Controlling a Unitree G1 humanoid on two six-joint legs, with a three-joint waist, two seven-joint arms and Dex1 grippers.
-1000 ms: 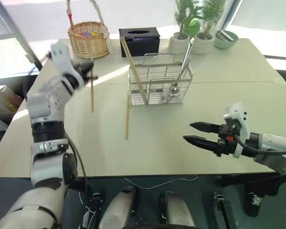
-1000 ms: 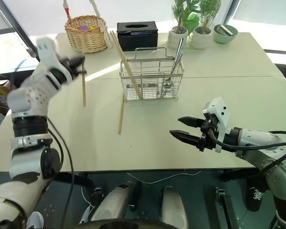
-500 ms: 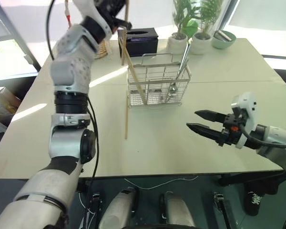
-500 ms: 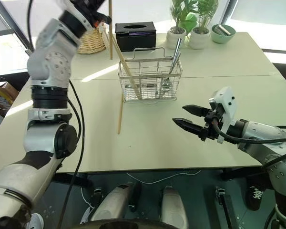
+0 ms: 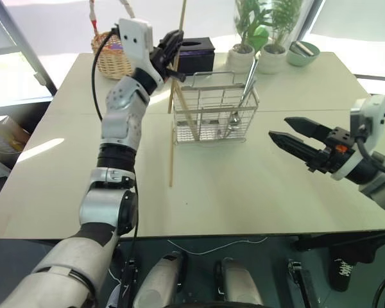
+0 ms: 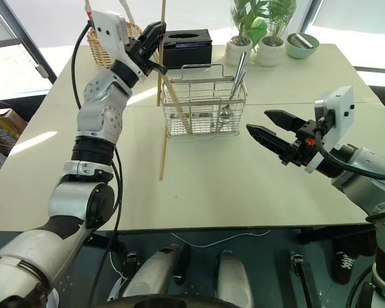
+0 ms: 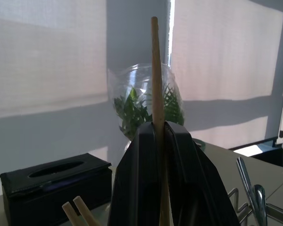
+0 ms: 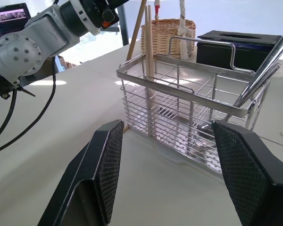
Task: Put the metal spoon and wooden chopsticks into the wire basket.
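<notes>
The wire basket (image 5: 215, 109) stands on the white table (image 5: 276, 199) behind its middle. Two wooden chopsticks (image 5: 187, 119) lean in its left end. The metal spoon (image 5: 247, 86) leans in its right end, bowl down. My left gripper (image 5: 170, 54) is raised at the basket's top left corner, shut on another chopstick (image 5: 182, 16) held upright, also in the wrist view (image 7: 155, 70). One more chopstick (image 5: 171, 167) lies on the table in front of the basket's left end. My right gripper (image 5: 285, 131) hovers open to the basket's right, pointing at it, nothing between its fingers (image 8: 106, 160).
A round wicker basket (image 5: 119, 51) and a black tissue box (image 5: 189, 54) stand behind the wire basket. Potted plants (image 5: 256, 38) and a green bowl (image 5: 303, 51) are at the back right. Bare tabletop lies between the basket and the near edge.
My left arm swung up and to the right with the chopstick, from over the table's left side to the basket's top left corner. The right gripper rose, still open.
</notes>
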